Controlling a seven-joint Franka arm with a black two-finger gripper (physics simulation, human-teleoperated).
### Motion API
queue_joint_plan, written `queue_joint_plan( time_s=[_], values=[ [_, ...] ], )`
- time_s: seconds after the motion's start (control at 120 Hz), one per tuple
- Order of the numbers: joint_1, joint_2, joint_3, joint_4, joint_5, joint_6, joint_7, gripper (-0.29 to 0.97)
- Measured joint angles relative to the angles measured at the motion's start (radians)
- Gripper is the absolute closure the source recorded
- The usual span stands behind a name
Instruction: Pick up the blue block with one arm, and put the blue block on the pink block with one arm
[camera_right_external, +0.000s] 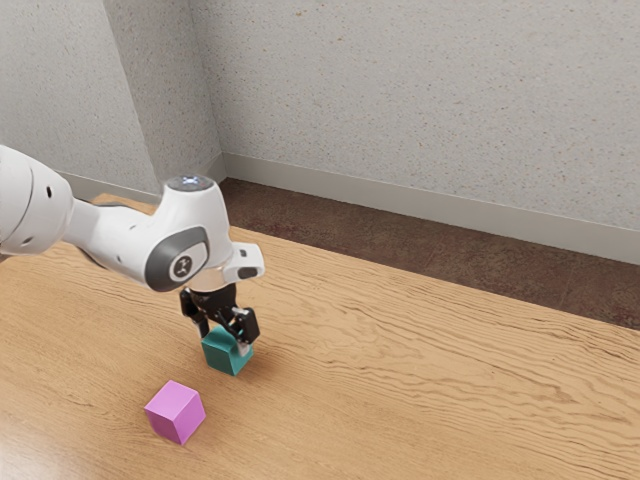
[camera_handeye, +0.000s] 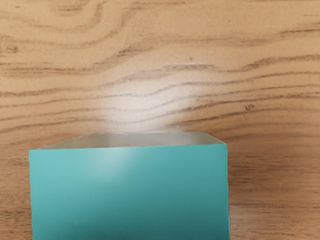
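The blue block (camera_right_external: 226, 354), teal in colour, stands on the wooden table (camera_right_external: 420, 380). My gripper (camera_right_external: 224, 333) comes down over it from above, and its black fingers (camera_right_external: 246, 330) stand open around the block, so it is not yet shut on the block. In the wrist view the blue block (camera_handeye: 129, 192) sits right under my hand, its top face large and close. The pink block (camera_right_external: 175, 411) rests on the table a short way in front of the blue one, toward the exterior view's lower left, apart from it.
Bare wood extends toward the exterior view's right. Beyond the table's far edge (camera_right_external: 420, 268) lie a dark floor and a grey wall. My white arm (camera_right_external: 120, 238) reaches in from the exterior view's left.
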Motion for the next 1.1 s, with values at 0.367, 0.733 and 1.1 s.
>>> queue_joint_plan(
  time_s=[0.367,0.733,1.1],
  values=[
    [0.002,0.02,0.023,0.005,0.003,0.001,0.018,0.0],
    [0.001,0.026,0.023,0.007,0.002,0.013,0.027,0.2],
    [0.0,0.009,0.023,0.005,0.008,0.012,0.023,0.34]
  ],
)
